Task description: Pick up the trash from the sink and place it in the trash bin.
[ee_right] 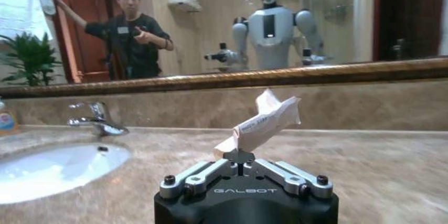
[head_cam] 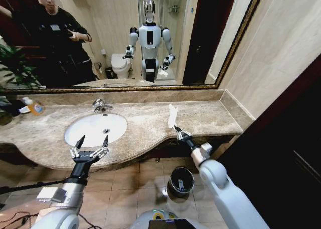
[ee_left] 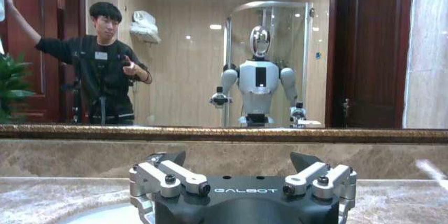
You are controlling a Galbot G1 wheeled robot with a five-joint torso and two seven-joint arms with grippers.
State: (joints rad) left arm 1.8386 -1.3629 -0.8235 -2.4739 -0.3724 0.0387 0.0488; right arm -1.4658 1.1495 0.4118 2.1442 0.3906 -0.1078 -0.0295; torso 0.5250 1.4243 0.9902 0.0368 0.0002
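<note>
**tubfan:** Since the head view covers the most, start there. The right gripper (head_cam: 179, 132) is pinching a white paper packet (head_cam: 172, 115), held up over the marble countertop (head_cam: 210, 116) to the right of the sink (head_cam: 95, 129). The trash bin (head_cam: 181, 181) sits on the floor tiles, nearer than the counter edge and just left of the right arm. The left gripper (head_cam: 92, 142) hovers at the near rim of the basin, fingers spread, holding nothing. I'd say we're mid-carry: scrap picked, not yet binned. The next move calls for swinging that arm back off the counter, down over the bin mouth, then letting go.

**sinkwatch:** Any more trash in the basin?

**tubfan:** Can't make any out from the head view; the bowl looks plain white. Left wrist view: the left gripper (ee_left: 242, 174) has its fingers wide apart, with the mirror frame (ee_left: 224, 134) behind it. No bin there, just part of the packet at the right edge.

**sinkwatch:** And the right wrist?

**tubfan:** Best look at the grip. The right gripper (ee_right: 240, 157) is pressed together on the packet's (ee_right: 263, 121) lower end, and the packet sticks up crumpled and tilted. You also get the chrome faucet (ee_right: 98, 119) and part of the basin (ee_right: 56, 169) on the left. The bin isn't visible there, so aiming the drop depends on the head view.
</note>
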